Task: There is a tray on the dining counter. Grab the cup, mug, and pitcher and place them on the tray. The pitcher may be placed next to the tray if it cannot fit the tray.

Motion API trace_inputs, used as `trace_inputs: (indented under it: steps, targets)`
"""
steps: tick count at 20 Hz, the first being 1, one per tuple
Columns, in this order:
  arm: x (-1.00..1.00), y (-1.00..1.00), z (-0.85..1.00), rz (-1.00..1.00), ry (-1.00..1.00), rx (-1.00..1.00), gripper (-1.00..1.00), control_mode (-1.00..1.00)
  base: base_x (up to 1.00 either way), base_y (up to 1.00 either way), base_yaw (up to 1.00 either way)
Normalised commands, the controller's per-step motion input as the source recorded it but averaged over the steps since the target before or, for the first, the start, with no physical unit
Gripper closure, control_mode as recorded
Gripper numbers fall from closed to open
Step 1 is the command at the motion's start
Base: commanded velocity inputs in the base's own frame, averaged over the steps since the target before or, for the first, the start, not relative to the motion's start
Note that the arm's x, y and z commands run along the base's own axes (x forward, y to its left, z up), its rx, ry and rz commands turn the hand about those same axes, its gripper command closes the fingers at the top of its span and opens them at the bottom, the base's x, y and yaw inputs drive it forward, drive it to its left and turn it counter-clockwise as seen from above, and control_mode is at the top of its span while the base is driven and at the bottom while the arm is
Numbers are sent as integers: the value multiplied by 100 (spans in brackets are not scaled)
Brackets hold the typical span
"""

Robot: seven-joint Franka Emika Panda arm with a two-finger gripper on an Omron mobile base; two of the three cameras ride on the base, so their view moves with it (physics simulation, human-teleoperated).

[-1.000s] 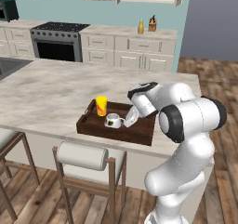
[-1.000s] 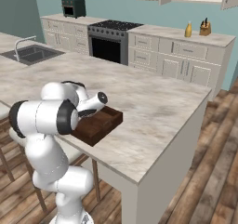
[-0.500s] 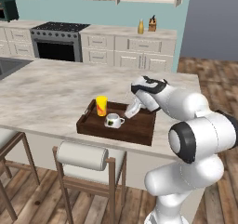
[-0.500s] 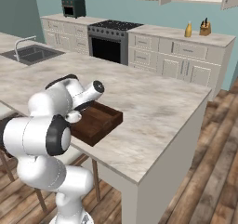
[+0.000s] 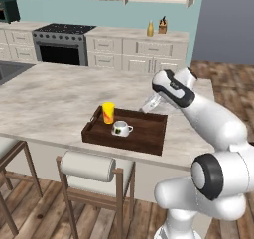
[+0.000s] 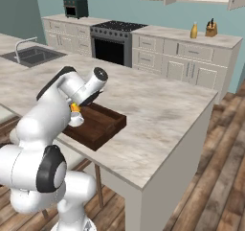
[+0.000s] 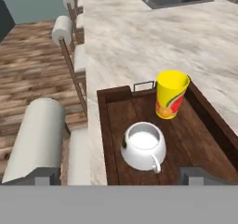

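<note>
On the dining counter (image 5: 54, 99) lies the dark wooden tray (image 5: 144, 134). The yellow cup (image 5: 108, 112) stands upright in its far left corner, and the white mug (image 5: 120, 129) sits just in front of it. My gripper (image 5: 149, 105) hangs open and empty above the tray's right rear edge, apart from both vessels. The hand view looks down on the cup (image 7: 171, 94), the mug (image 7: 144, 145) and the tray's rim (image 7: 106, 135), with my gripper (image 7: 122, 177) spread wide. The mustard pitcher (image 5: 150, 29) stands on the far wall counter; it is also in the right base view (image 6: 194, 31).
A knife block (image 5: 162, 26) stands beside the pitcher. A stove (image 5: 64, 44) sits in the wall counter, and a sink (image 6: 31, 55) in the counter to the left. Padded stools (image 5: 94, 166) line the island's near edge. Bare stone top (image 6: 158, 115) stretches right of the tray.
My hand has risen and drawn back to the right, away from the mug, which stays on the tray. The jaws have stayed open.
</note>
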Motion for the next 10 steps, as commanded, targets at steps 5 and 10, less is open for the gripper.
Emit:
trace_inputs:
  steps: [5, 10]
  targets:
    - [-17, -40, 54, -22, 9, -9, -100, -100, 0, 0, 0]
    - [-25, -29, 25, -23, 10, -10, -100, -100, 0, 0, 0]
